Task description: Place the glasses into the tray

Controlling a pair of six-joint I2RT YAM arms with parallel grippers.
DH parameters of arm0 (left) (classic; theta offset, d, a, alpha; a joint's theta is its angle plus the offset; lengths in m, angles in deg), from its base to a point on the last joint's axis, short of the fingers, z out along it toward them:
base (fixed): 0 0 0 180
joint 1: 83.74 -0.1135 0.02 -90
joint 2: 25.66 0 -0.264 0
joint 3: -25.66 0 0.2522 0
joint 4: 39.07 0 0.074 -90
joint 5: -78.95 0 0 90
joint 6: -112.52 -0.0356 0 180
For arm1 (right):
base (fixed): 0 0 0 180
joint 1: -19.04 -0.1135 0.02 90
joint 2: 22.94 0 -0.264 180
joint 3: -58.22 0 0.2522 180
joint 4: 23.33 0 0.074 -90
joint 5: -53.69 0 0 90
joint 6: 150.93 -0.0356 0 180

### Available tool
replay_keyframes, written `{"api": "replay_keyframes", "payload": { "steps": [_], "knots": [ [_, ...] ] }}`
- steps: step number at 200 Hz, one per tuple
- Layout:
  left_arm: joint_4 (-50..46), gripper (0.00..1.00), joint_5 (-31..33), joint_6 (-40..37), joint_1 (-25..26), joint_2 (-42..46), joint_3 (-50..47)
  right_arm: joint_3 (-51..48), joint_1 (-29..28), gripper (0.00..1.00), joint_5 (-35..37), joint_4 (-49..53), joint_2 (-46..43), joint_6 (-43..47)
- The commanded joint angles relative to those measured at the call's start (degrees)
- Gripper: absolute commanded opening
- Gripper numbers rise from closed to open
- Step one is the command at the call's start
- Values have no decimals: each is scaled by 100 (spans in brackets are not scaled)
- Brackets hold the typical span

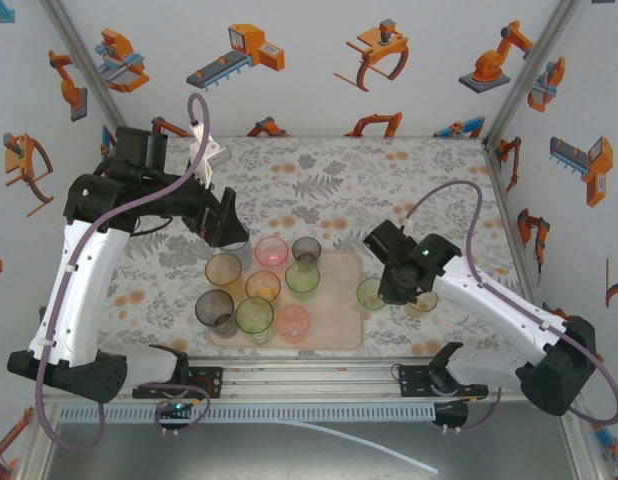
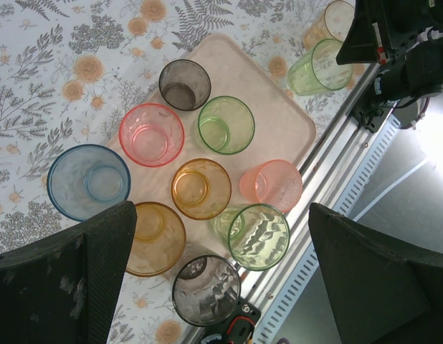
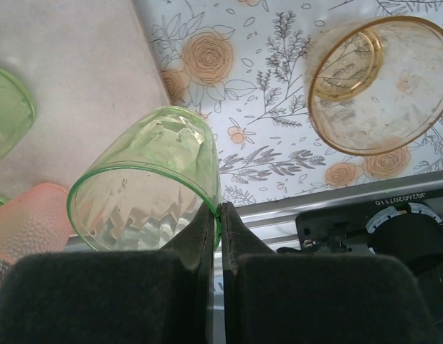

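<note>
The right gripper (image 3: 218, 209) pinches the rim of a green tumbler (image 3: 146, 179), tilted at the right edge of the tray (image 1: 339, 305). The left gripper (image 1: 227, 232) hangs spread wide above the tray's upper-left corner.

L arm (image 1: 74, 270), white w/ black joints, rose from its base & bent inward at the elbow. L gripper (image 1: 227, 232) pointed slantwise down and inward, black fingers (image 2: 71, 279) spread wide apart. R arm (image 1: 489, 310) lay low, angled inward. R gripper (image 1: 397, 292) had its fingers (image 3: 196, 236) pinched together on the rim of a translucent green plastic tumbler (image 3: 146, 179).
</note>
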Motion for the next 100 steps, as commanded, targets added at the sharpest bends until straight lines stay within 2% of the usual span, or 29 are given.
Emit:
{"api": "replay_keyframes", "payload": {
  "steps": [1, 100],
  "knots": [
    [79, 97, -61, -2, 26, 37, 78, 262, -192, 6, 82, -29, 142, 27],
    [85, 97, -105, 46, 26, 49, 55, 437, -1083, 6, 103, -463, 1097, -200]
  ]
}}
